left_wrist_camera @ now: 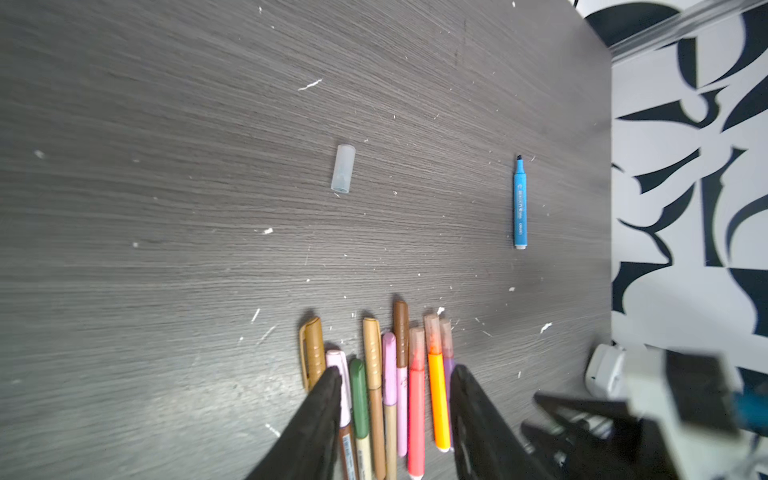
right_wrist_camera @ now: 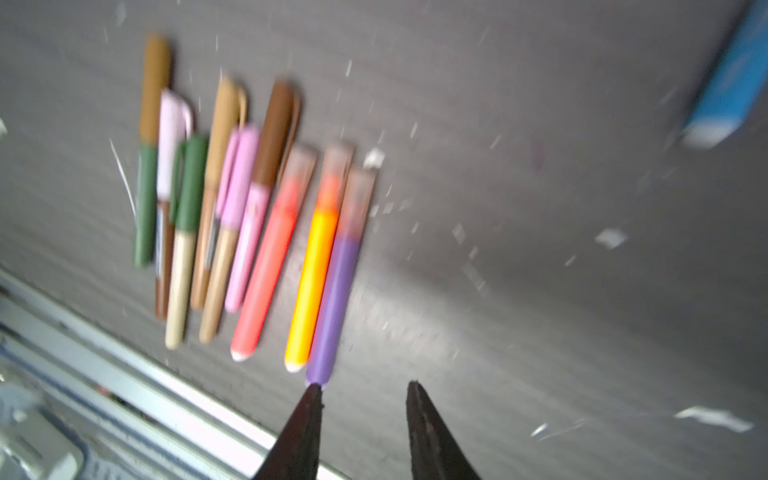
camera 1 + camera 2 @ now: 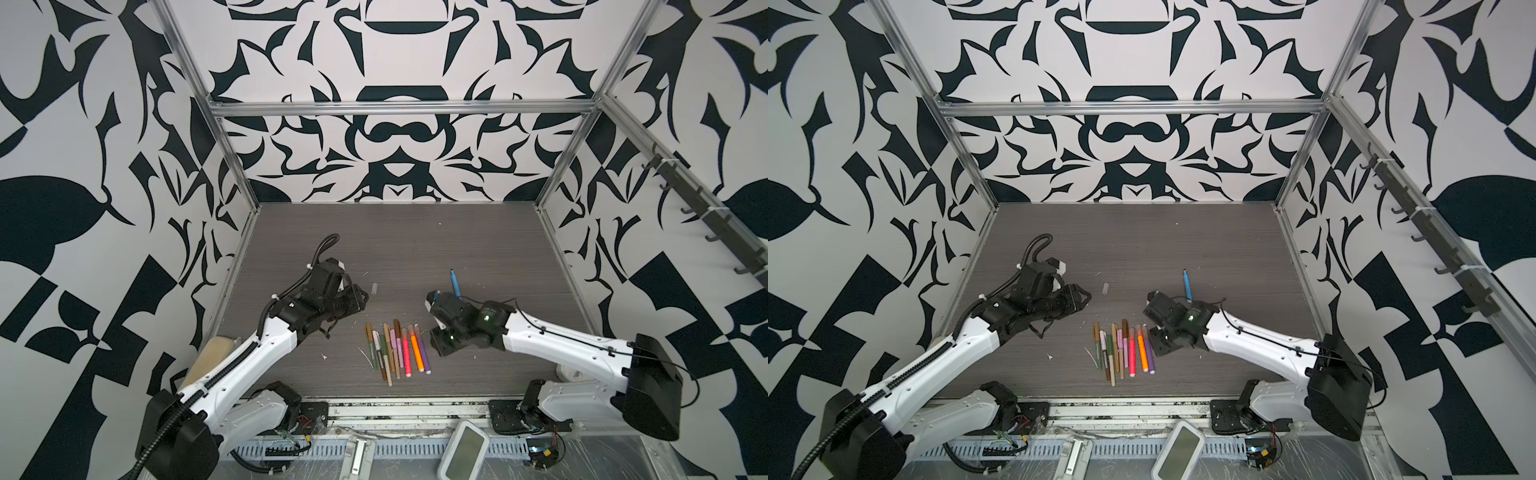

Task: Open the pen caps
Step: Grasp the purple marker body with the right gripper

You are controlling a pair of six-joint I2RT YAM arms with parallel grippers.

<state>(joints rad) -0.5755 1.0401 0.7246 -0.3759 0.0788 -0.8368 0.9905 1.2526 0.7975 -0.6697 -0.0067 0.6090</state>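
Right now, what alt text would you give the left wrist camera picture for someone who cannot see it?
A row of coloured pens, caps on, lies on a dark wood-grain table, seen between the two spread black fingers of the left hand. Beyond them lie a loose clear cap and, apart from it, an uncapped blue marker.
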